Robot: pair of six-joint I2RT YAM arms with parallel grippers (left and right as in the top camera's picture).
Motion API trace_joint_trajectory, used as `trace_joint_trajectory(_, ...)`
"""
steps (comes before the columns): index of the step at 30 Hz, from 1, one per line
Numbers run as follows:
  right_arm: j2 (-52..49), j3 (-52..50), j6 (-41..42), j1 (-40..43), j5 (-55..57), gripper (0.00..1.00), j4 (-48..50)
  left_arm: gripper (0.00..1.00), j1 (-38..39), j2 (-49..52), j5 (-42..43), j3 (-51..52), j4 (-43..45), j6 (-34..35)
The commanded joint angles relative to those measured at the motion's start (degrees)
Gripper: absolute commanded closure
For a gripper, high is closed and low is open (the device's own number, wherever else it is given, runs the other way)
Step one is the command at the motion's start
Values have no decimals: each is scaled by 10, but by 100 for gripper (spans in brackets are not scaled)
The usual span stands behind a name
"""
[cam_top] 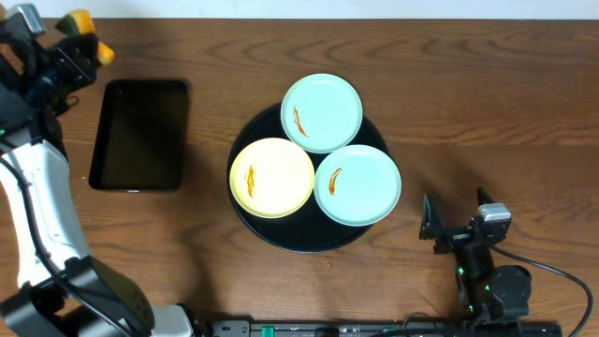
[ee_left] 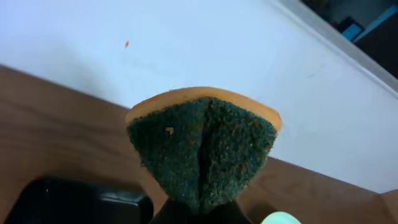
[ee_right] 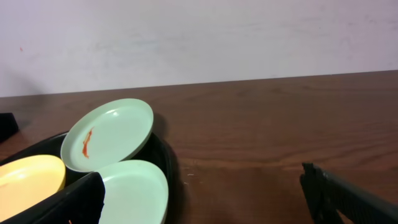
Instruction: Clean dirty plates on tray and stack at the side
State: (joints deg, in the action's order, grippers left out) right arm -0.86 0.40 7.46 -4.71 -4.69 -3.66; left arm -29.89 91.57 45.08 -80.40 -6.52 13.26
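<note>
Presently, the large round glossy black tray [cam_top: 299, 245] lies at the centre of the overhead frame on the brown wooden table [cam_top: 487, 94]. It carries three small round plates, closely grouped with their edges meeting:

- The upper pale mint-blue plate [cam_top: 322, 112] overhangs the tray's top rim. In the right wrist view it is tilted [ee_right: 115, 132], with its far edge raised on the tray's rim.
- The pale yellow plate [cam_top: 272, 177] occupies the left side of the tray.
- The lower pale mint-blue plate [cam_top: 357, 183] occupies the right side of the tray.

Each plate bears one short orange-brown smear [cam_top: 298, 120] near its middle. No plate lies on the table beside the tray.

The smaller rectangular black tray [cam_top: 138, 135] lies left of centre, well apart from the round tray.

The left gripper [cam_top: 80, 42] is at the upper left corner of the overhead frame, above and to the left of the rectangular tray. It is clamped on the orange-backed green scouring sponge [ee_left: 202, 143]. The left wrist view shows the sponge pinched into a fold, with the green face outward and the orange backing along the top edge.

The right gripper [cam_top: 456, 213] is at the lower right of the overhead frame, near the round tray but clear of it. Its black fingers [ee_right: 348, 198] stand wide apart with nothing between them, and they are directed toward the back of the table, right of the plates.
</note>
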Motion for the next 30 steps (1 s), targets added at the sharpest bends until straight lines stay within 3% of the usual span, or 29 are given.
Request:
trace_joint_trajectory(1,0,-1,8,3,-3,1,-2,93,-3,16,8,-4,6,-9)
trace_joint_trajectory(6,0,-1,8,3,-3,1,-2,92,-3,18,10,-4,8,-45)
trace_joint_trajectory(13,0,-1,8,3,-3,1,-2,93,-3,44,7,-3,-49,-163)
trace_joint_trajectory(18,0,-1,8,3,-3,1,-2,93,-3,86,5,-3,-56,-178)
trace_joint_trajectory(23,0,-1,8,3,-3,1,-2,93,-3,129,5,-3,-54,-237)
trace_joint_trajectory(30,0,-1,8,3,-3,1,-2,93,-3,142,7,-3,-37,-239)
